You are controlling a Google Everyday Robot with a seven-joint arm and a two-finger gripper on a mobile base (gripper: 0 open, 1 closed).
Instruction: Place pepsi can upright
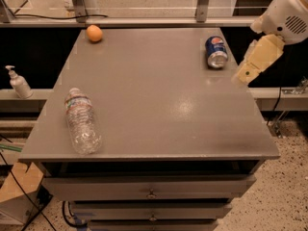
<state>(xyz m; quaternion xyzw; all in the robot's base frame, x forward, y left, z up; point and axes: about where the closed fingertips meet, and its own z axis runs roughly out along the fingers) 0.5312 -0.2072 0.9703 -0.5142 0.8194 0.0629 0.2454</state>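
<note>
Pepsi can lies on its side at far right of table, close to the edge. Gripper hovers just right of it, beyond the tabletop; open vs. closed: can't tell. Risk: glancing contact rolls the can, poss. off the edge.

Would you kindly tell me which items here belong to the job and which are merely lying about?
Job: pepsi can, on its side, far right of table; end effector, beside it, past the edge.
Lying about: bottle, orange, soap dispenser.
</note>
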